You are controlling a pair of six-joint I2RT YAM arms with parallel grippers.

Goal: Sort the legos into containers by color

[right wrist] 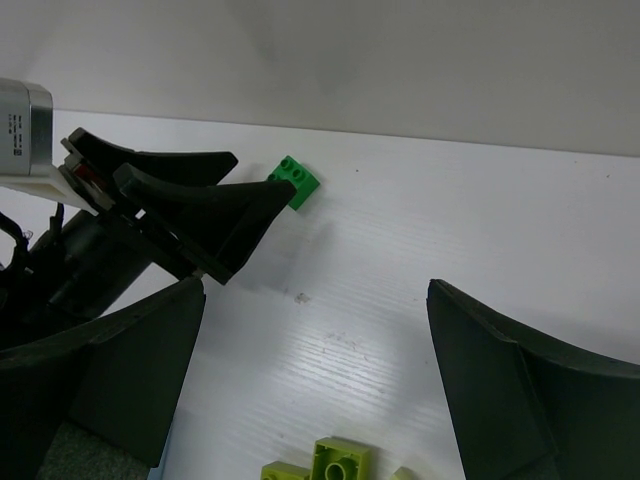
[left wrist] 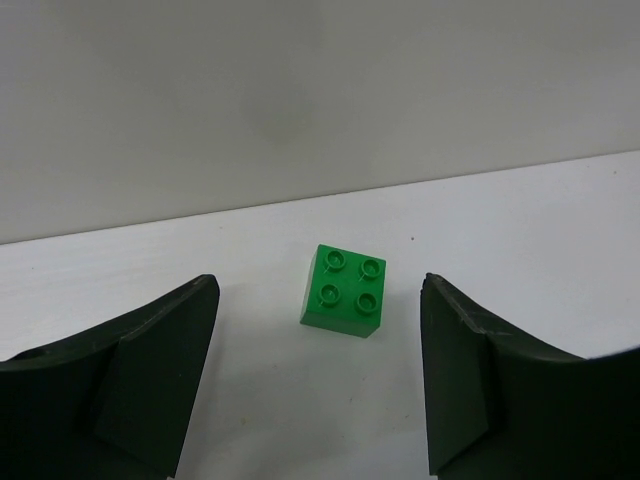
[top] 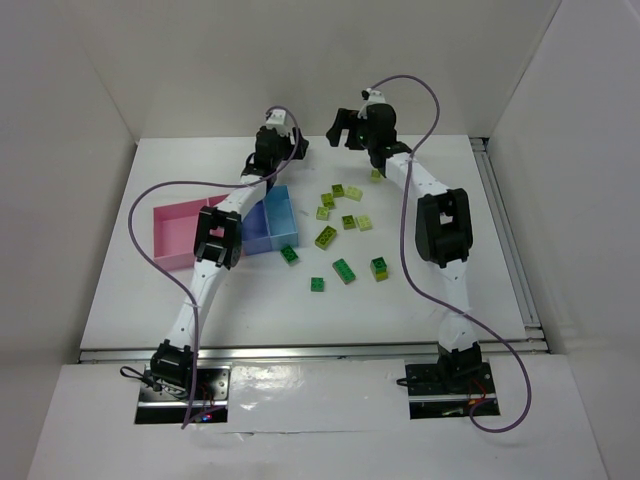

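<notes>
A green brick [left wrist: 343, 290] lies studs up on the white table near the back wall, just ahead of and between the fingers of my open, empty left gripper [left wrist: 316, 340]. The right wrist view shows the same brick [right wrist: 296, 182] just past the left gripper's fingers [right wrist: 215, 215]. My right gripper [right wrist: 316, 290] is open and empty above bare table, with yellow-green bricks [right wrist: 340, 465] at its near edge. In the top view the left gripper [top: 295, 148] and right gripper [top: 337, 128] are at the far edge. Several legos [top: 344, 270] lie mid-table. The containers, pink [top: 180, 232] and blue [top: 270, 220], sit left.
The left arm [top: 215, 240] lies across the row of bins and hides part of it. White walls close the table on three sides. A metal rail [top: 505, 240] runs along the right edge. Purple cables loop over both arms.
</notes>
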